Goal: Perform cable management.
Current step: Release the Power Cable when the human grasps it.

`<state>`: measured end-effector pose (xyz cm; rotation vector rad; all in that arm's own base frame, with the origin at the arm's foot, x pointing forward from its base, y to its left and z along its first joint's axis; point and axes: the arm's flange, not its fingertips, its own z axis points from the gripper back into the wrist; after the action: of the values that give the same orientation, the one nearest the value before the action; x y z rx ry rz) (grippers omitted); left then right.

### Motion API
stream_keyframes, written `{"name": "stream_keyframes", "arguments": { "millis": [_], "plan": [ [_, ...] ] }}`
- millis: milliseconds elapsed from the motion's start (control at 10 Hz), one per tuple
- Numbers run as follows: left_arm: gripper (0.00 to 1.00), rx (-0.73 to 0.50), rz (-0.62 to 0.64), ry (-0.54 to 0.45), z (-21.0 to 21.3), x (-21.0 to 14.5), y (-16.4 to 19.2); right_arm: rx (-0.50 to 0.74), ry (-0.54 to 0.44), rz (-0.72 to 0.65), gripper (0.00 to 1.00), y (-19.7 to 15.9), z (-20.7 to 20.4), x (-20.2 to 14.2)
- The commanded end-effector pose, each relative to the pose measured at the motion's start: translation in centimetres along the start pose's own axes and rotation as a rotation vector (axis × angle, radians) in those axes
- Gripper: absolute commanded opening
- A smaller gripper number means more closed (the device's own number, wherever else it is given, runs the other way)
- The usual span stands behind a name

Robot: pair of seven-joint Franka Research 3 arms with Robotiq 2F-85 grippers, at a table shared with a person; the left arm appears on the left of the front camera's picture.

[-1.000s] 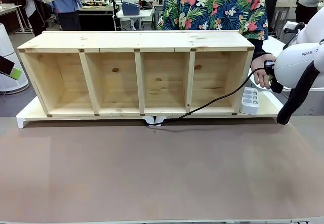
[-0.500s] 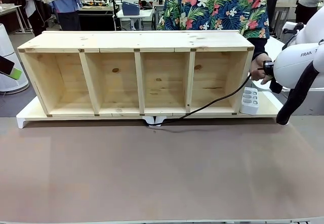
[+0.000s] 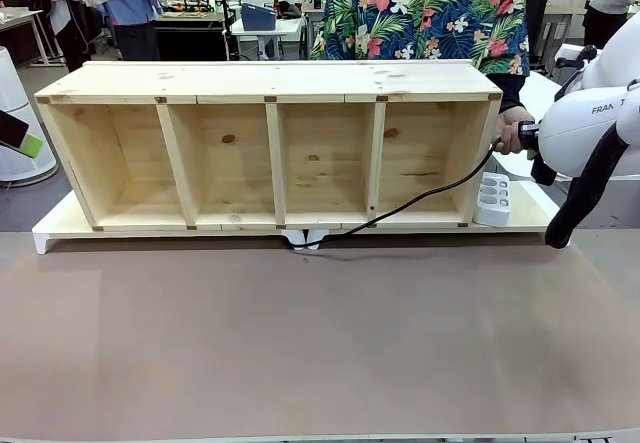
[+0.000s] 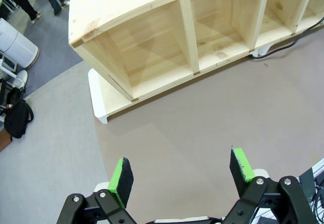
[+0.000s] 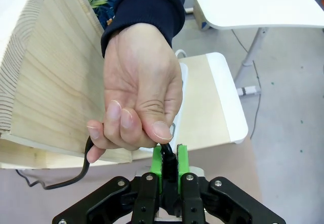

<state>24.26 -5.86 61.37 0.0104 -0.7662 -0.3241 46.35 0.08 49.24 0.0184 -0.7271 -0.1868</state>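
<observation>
The black cable (image 3: 420,201) runs from under the middle of the wooden shelf (image 3: 270,83) up and right to the shelf's right end. There my right gripper (image 3: 527,141) is shut on it. In the right wrist view the green pads (image 5: 157,162) pinch the cable (image 5: 168,164), and a person's hand (image 5: 136,107) grips the same cable just above the fingertips. The cable's end is between the green pads, and a loop (image 5: 83,169) hangs down at the left. My left gripper (image 4: 181,171) hovers open above the brown table near the shelf's left end, holding nothing.
The four-compartment shelf stands on a white board (image 3: 60,225) at the table's far side. A white power strip (image 3: 492,198) lies on the board beside the shelf's right end. The brown table surface (image 3: 320,333) lies bare in front. A white side table (image 5: 263,1) stands behind.
The person's hand and my right gripper are still at the cable's right end. The left arm has not moved.
</observation>
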Motion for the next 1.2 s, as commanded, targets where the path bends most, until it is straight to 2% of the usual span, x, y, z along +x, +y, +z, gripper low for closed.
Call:
{"name": "stream_keyframes", "arguments": {
  "millis": [0, 500, 600, 700, 800, 900, 1000, 1100],
  "plan": [
    [1.0, -0.001, 0.004, -0.006, -0.06, 0.1, 0.09, 0.0, -0.029, 0.014, 0.0, -0.06, 0.03, 0.11],
    [1.0, -0.001, 0.004, -0.006, -0.06, 0.1, 0.09, 0.011, -0.027, 0.014, 0.0, -0.46, -0.05, 0.15],
    [1.0, -0.001, 0.004, -0.006, -0.06, 0.1, 0.09, 0.003, 0.009, -0.018, 0.31, -0.57, -0.1, 0.31],
    [1.0, -0.001, 0.004, -0.006, -0.06, 0.1, 0.09, 0.014, 0.006, -0.009, 0.34, -0.6, -0.18, 0.33],
    [1.0, -0.001, 0.004, -0.006, -0.06, 0.1, 0.09, 0.015, 0.017, -0.004, 0.51, -0.6, -0.14, 0.25],
    [1.0, -0.001, 0.004, -0.006, -0.06, 0.1, 0.09, 0.015, 0.021, -0.004, 0.54, -0.62, -0.11, 0.26],
    [1.0, -0.001, 0.004, -0.006, -0.06, 0.1, 0.09, 0.018, 0.023, -0.004, 0.71, -0.69, -0.07, 0.34],
    [1.0, -0.001, 0.004, -0.006, -0.06, 0.1, 0.09, 0.017, 0.023, 0.002, 0.74, -0.72, -0.02, 0.35]
  ]
}}
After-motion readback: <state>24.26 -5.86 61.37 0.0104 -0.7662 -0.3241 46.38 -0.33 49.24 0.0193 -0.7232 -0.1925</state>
